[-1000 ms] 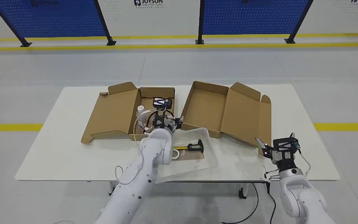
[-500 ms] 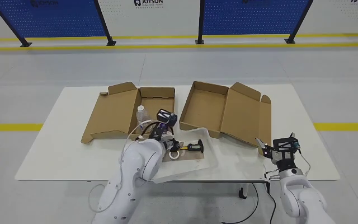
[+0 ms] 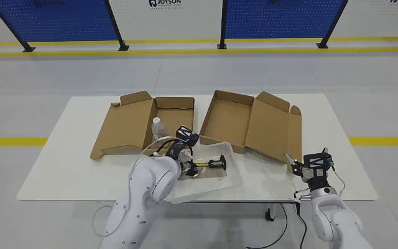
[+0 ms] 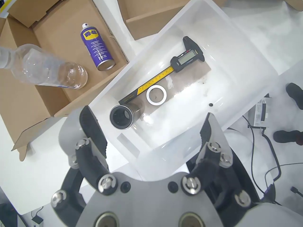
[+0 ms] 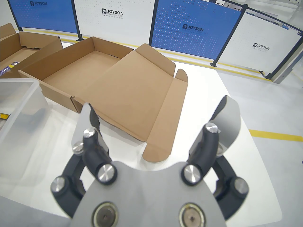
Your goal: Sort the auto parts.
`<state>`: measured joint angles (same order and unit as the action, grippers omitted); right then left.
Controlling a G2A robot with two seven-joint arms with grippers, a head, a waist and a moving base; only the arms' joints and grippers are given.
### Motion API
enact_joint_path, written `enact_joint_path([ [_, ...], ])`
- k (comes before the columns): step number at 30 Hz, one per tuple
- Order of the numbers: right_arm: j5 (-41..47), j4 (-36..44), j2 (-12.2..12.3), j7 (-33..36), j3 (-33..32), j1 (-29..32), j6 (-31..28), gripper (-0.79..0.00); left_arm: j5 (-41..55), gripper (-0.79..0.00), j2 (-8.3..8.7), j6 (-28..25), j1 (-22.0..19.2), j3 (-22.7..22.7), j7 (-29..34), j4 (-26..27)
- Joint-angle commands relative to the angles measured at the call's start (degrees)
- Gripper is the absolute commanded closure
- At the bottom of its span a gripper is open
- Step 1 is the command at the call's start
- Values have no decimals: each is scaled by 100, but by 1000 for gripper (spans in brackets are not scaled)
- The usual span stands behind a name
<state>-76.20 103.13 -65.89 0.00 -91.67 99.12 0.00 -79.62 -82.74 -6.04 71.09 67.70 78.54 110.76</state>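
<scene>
A clear plastic bin at the table's front holds a digital caliper, a white ring and a black cylindrical bushing. My left gripper hangs open above the bin's near end, over the bushing, with nothing between its fingers. In the left cardboard box lie a blue spray can and a clear plastic bottle. My right gripper stands open and empty over the table's front right corner, beside the flap of the empty right cardboard box.
From the top view both boxes lie open across the middle of the white table, flaps spread outward, with the bin in front between them. Bare table shows at the far left and by the right gripper.
My left gripper has moved from over the left box toward the front, to above the bin. The right arm has not moved.
</scene>
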Motion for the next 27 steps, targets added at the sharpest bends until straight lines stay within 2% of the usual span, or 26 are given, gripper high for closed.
enact_joint_path([
  [1,0,0,0,0,0,0,0,-785,85,-785,-5,33,32,-6,-49,-21],
  [3,0,0,0,0,0,0,0,-785,120,-785,-1,17,71,-30,-233,-124],
  [7,0,0,0,0,0,0,0,-785,-710,-785,38,-197,-76,-190,-299,-149],
  [9,0,0,0,0,0,0,0,-785,-826,-785,50,-303,-151,-184,-289,-195],
  [12,0,0,0,0,0,0,0,-785,-1176,-785,93,-720,-322,-140,-238,-370],
  [17,0,0,0,0,0,0,0,-785,-1256,-785,132,-1112,-470,-52,-181,-685],
  [23,0,0,0,0,0,0,0,-785,-1560,-785,158,-1255,-538,-105,-104,-995],
  [27,0,0,0,0,0,0,0,-785,-1638,-785,141,-1125,-568,-218,-55,-1145],
])
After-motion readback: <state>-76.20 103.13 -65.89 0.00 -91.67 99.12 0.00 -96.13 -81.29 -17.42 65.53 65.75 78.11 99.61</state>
